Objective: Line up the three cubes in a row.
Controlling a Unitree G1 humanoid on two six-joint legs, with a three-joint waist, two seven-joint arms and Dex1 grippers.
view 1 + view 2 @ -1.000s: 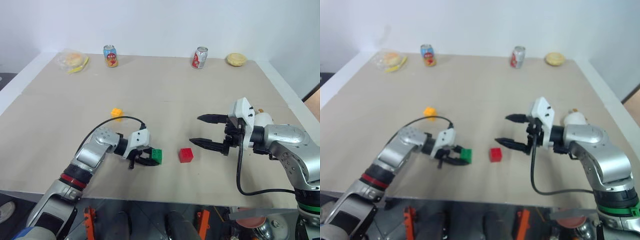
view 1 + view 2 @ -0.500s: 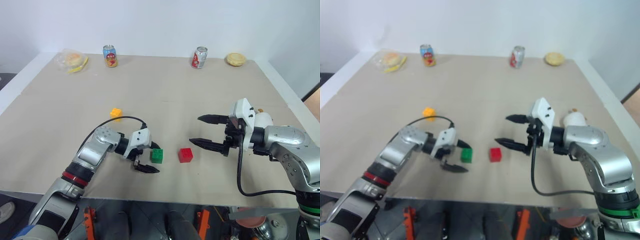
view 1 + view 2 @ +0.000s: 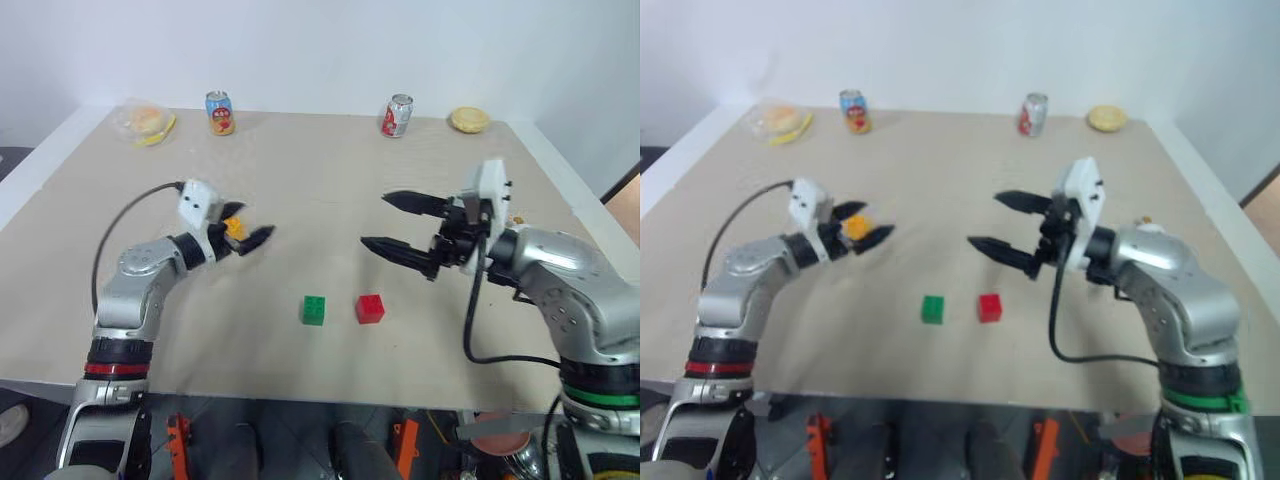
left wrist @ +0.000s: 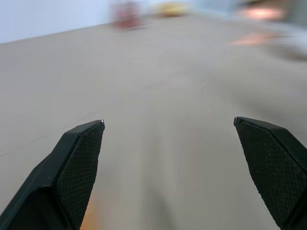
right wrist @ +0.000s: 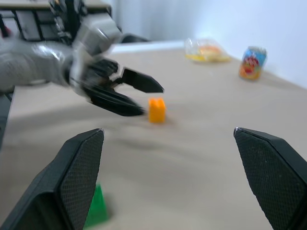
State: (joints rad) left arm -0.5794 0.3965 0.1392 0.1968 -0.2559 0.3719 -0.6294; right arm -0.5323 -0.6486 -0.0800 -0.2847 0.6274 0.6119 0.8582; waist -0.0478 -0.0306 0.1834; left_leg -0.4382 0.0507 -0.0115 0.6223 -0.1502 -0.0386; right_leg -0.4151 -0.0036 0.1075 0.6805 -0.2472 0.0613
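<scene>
Left arm reaches forward from the left side, forearm angled inward, wrist roughly level. Left gripper (image 3: 243, 237) points forward and to the right, its two black fingers spread wide, nothing between them. Right arm bent at the elbow, forearm directed toward the left, a black cable looping below it. Right gripper (image 3: 391, 224) held level above the table, fingers (image 3: 402, 252) parted wide, one above the other, empty

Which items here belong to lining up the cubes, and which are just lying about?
Job:
green cube
red cube
yellow-orange cube

Lying about:
two soda cans
bagged food
round pastry
</scene>
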